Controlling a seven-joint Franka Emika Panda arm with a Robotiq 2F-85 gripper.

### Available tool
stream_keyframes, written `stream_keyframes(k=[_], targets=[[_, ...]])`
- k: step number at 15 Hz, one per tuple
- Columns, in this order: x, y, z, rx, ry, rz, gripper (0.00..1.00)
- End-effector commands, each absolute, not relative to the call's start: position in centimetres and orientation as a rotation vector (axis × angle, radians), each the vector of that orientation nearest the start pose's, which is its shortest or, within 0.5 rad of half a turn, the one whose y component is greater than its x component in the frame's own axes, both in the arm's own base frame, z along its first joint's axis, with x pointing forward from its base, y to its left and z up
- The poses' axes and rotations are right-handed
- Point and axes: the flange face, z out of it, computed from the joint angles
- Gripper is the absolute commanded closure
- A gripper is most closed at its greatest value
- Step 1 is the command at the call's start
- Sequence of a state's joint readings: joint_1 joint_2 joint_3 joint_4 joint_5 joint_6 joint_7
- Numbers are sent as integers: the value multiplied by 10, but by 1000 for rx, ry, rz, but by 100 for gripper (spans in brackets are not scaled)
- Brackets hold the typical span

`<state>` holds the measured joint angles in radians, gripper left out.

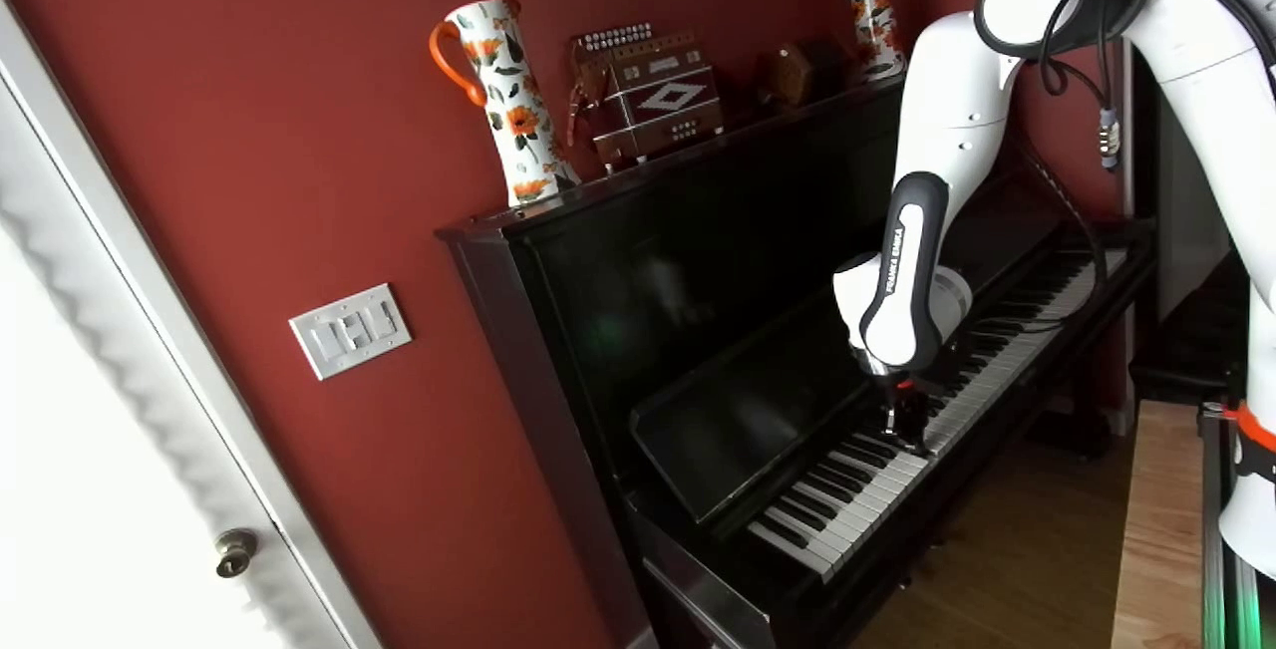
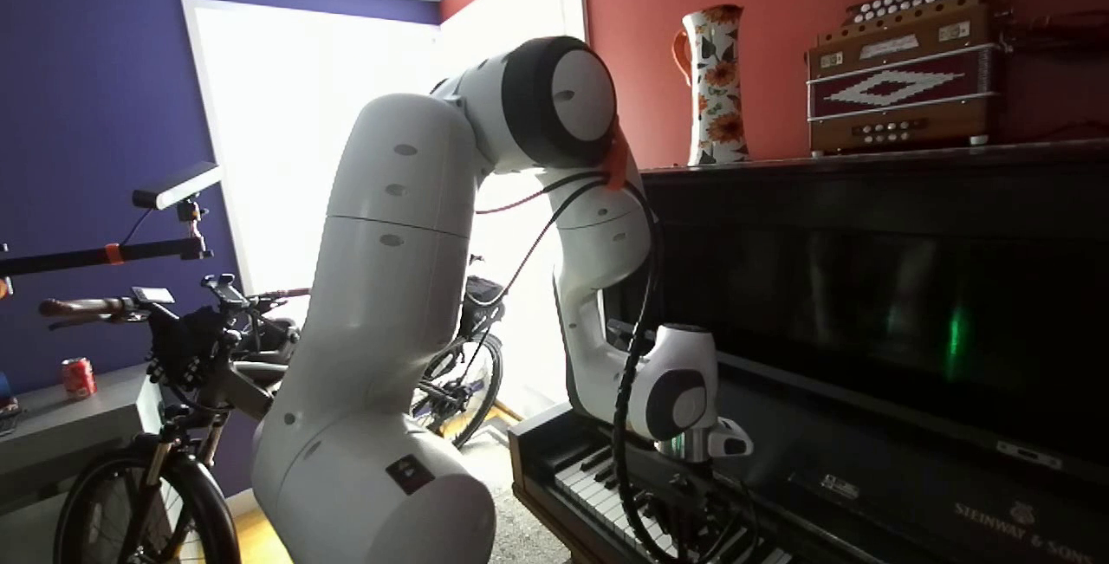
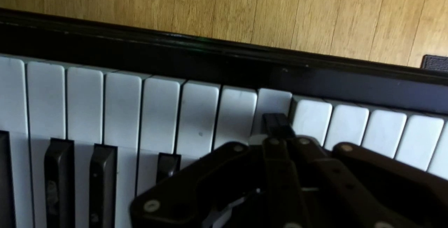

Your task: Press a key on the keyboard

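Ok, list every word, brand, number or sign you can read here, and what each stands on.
"FRANKA EMIKA": on the robot arm, along a link.
"STEINWAY & SONS": on the black piano.
Accordion nameplate: too small to read.
Dark square label on the arm: too small to read.
Red can: markings too blurred to read.
Keyboard: no lettering I can make out.
Numbers: none readable.

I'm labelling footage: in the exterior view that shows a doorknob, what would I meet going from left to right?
Doorknob → light switch plate → orange-handled floral jug → accordion → gripper → light wooden surface.
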<state>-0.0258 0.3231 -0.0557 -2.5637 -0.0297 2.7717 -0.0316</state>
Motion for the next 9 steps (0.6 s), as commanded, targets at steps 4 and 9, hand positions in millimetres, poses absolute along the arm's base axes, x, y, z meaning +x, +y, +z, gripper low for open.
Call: stream_keyframes(k=[4,9], targets=[[431,-36,126,-3151,34,192,100],[432,-40,134,-3152,46,183,100]])
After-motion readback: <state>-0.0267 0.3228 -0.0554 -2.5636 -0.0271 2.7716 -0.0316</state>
